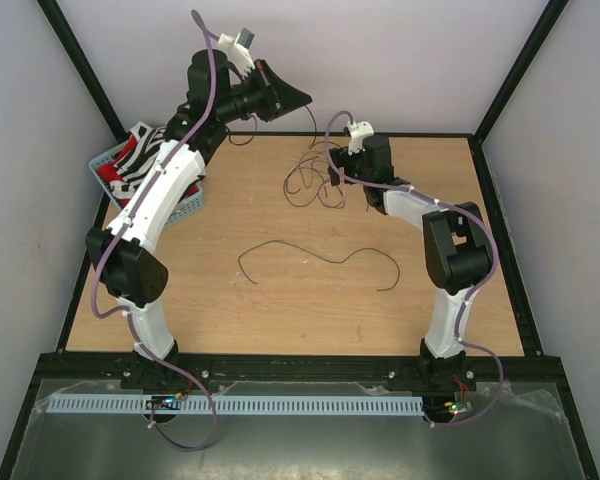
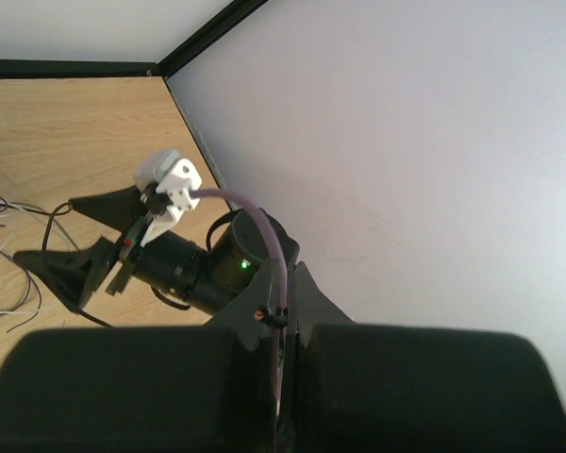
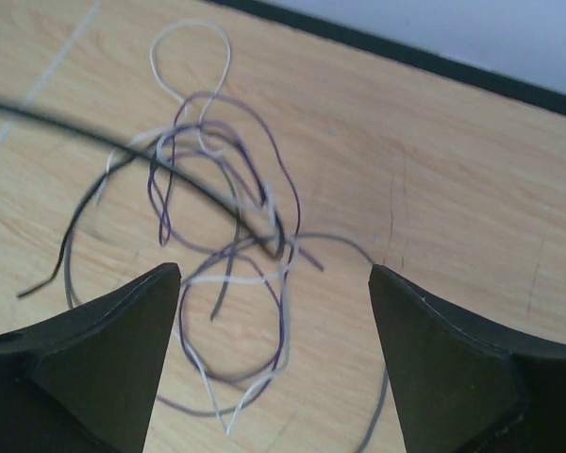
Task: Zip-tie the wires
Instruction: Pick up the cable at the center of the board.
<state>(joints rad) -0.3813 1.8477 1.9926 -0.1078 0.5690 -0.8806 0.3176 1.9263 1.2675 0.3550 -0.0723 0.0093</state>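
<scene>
Nearest me, one long dark strand (image 1: 320, 262) lies alone in a wavy line across the middle of the counter (image 1: 230, 320). Further back, my right tool (image 3: 274, 283) has its fingers spread wide. The wires (image 3: 228, 247), a loose tangle of dark, purple and pale loops, lie on the wood between them, toward the far edge. Farthest off, my left tool (image 1: 298, 98) hangs high by the back wall; its fingers are together.

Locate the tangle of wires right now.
In the top view the wires lie on the far middle of the table, just left of the right tool; the right wrist view shows them directly beneath that open tool.
</scene>
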